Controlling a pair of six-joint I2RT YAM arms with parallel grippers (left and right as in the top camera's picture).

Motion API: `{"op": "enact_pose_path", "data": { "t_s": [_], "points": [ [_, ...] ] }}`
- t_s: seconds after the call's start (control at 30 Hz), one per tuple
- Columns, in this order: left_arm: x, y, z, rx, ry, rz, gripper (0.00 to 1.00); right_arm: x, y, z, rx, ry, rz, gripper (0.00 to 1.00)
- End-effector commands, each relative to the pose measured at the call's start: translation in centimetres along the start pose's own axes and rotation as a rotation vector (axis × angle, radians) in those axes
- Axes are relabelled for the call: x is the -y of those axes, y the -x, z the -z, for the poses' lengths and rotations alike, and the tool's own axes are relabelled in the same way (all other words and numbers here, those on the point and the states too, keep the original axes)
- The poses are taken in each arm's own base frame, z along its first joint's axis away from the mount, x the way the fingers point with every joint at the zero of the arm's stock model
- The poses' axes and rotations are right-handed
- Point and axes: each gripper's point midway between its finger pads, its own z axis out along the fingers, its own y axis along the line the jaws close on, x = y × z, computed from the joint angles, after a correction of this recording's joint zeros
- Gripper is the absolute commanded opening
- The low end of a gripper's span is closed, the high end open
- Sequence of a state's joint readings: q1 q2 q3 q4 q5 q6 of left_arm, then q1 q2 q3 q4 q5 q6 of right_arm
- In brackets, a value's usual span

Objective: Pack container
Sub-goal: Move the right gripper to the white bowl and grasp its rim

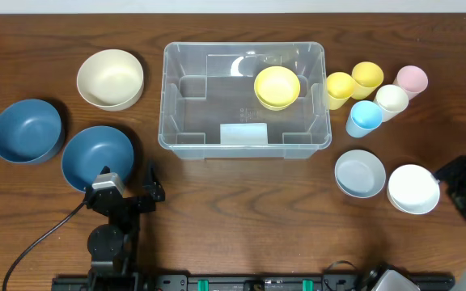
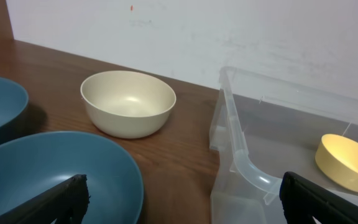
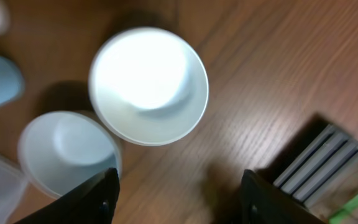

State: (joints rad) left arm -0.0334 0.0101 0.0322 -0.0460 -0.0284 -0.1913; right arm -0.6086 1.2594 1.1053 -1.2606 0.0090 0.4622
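The left claw (image 1: 129, 187) hung with its jaws spread wide and nothing between them, just off the near-left corner of the container (image 1: 245, 101); in its wrist view the same left claw (image 2: 185, 202) looked over the rim of the nearer blue bowl (image 2: 55, 174), with the container (image 2: 241, 162) ahead and to its right. The right claw (image 1: 458, 187) was also parted and empty, well out past the container's right end. From its own camera the right claw (image 3: 179, 199) sat just short of the white bowl (image 3: 148, 84), and the grey-blue bowl (image 3: 67, 152) lay between it and the container. The container lay at the middle of the table (image 1: 241, 226), its long axis running left to right, so each claw faced one short end. The left claw looked to be the nearer, a short reach from the corner, while the right had two bowls in its way. Inside the container, toward its far-right corner, was a yellow bowl (image 1: 277, 86), perhaps two nested; I could not tell. Left of the container were three bowls: one cream bowl (image 1: 110, 78) and two blue, the nearer blue bowl (image 1: 97, 156) and the farther blue bowl (image 1: 27, 130). Right of the container stood five cups (image 1: 376, 95): two yellow, one pink, one off-white and one light blue. Nearer than those lay the grey-blue bowl (image 1: 360, 173) and the white bowl (image 1: 413, 188), one of each.
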Motion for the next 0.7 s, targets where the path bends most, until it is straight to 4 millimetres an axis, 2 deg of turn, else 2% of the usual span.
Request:
{"op": "enact_pose_path", "data": {
  "t_s": [0.0, 0.07, 0.2, 0.5, 0.67],
  "points": [
    [-0.6, -1.8, -0.2, -0.044, 0.018, 0.006, 0.98, 0.7, -1.9, -3.1, -0.063, 0.008, -0.064, 0.63],
    [-0.6, -1.8, -0.2, -0.044, 0.018, 0.006, 0.98, 0.8, -2.5, -5.2, -0.072, 0.017, -0.069, 0.62],
    [-0.6, -1.8, -0.2, -0.044, 0.018, 0.005, 0.98, 1.1, -3.1, -7.6, -0.068, 0.019, -0.085, 0.61],
    [-0.6, -1.8, -0.2, -0.044, 0.018, 0.006, 0.98, 1.8, -3.2, -10.1, -0.026, 0.001, -0.091, 0.57],
    [-0.6, -1.8, -0.2, -0.044, 0.018, 0.006, 0.98, 1.9, -3.5, -11.7, -0.004, 0.012, -0.099, 0.48]
  ]
}}
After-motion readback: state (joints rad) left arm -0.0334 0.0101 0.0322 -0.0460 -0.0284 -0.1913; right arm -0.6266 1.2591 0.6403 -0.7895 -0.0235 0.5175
